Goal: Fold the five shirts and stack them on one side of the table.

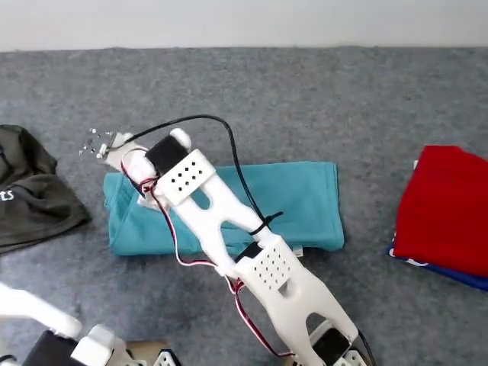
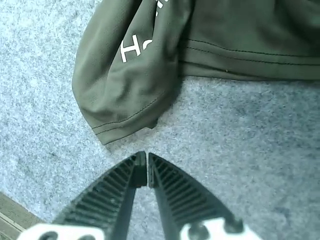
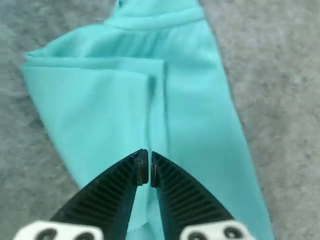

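- Done: the folded red fabric shirt (image 1: 446, 202) lies on a blue shirt (image 1: 460, 274) at the right edge of the grey desk (image 1: 320, 99).
- In progress: the teal shirt (image 3: 190, 100) lies mid-desk, folded into a strip. The right end effector (image 3: 145, 165) is over it, closed and apparently empty.
- Pending: the crumpled olive shirt (image 2: 150, 65) lies at the left. The left end effector (image 2: 147, 170) is beside it, closed and empty.

Robotics workbench: a white printed arm (image 1: 229, 221) with bare wires (image 1: 171, 229) over a grey felt-covered table (image 1: 343, 99), a camera board on the right wrist, plain wall (image 1: 244, 23) behind.
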Controlling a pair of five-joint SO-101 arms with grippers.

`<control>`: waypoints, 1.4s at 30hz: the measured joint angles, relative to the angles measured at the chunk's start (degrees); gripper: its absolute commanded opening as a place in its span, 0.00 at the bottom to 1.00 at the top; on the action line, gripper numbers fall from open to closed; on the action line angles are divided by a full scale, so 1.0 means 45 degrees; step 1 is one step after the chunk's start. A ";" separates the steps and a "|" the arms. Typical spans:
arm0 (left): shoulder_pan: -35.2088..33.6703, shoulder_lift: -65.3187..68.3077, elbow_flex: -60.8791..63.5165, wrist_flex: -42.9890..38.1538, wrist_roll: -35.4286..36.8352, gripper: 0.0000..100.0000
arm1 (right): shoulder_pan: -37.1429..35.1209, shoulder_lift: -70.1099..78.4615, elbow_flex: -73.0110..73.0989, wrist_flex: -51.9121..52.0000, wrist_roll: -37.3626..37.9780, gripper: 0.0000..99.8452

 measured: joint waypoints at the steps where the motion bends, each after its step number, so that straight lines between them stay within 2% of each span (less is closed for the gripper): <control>1: 0.0000 0.0000 0.0000 0.0000 0.0000 0.02 | -0.0039 -0.0215 0.0547 0.0000 -0.0020 0.01; 7: 0.0000 0.0000 0.0000 0.0000 0.0000 0.02 | -0.0098 -0.1719 0.4591 0.0000 -0.0469 0.01; 10: 0.0000 0.0000 0.0000 0.0000 0.0000 0.02 | 0.0527 -0.1719 0.5705 -0.0156 -0.0469 0.01; 14: 0.0215 0.0020 0.0000 0.0000 0.0000 0.02 | 0.1485 -0.1348 0.5841 -0.0449 -0.0488 0.01; 21: 0.0293 0.0039 0.0000 0.0000 0.0000 0.02 | 0.1485 -0.1309 0.4904 0.0020 -0.0664 0.01; 25: 0.0293 0.0039 0.0000 0.0000 0.0000 0.02 | 0.1563 -0.2813 0.4923 0.0020 -0.1700 0.01; 29: 0.0293 0.0039 -0.0117 0.0274 -0.0059 0.02 | 0.1993 -0.4962 0.6603 0.0020 -0.2208 0.01; 34: 0.0293 0.0039 -0.1250 0.1778 -0.0059 0.02 | 0.3380 -0.7619 1.0022 0.0020 -0.2305 0.03; 39: 0.0860 0.0039 -0.1602 0.2794 0.0684 0.02 | 0.4982 -0.8830 1.2308 0.0020 -0.2305 0.15; 42: 0.1700 0.0039 -0.1602 0.3516 0.1328 0.02 | 0.5919 -0.9299 1.2952 0.0020 -0.2305 0.06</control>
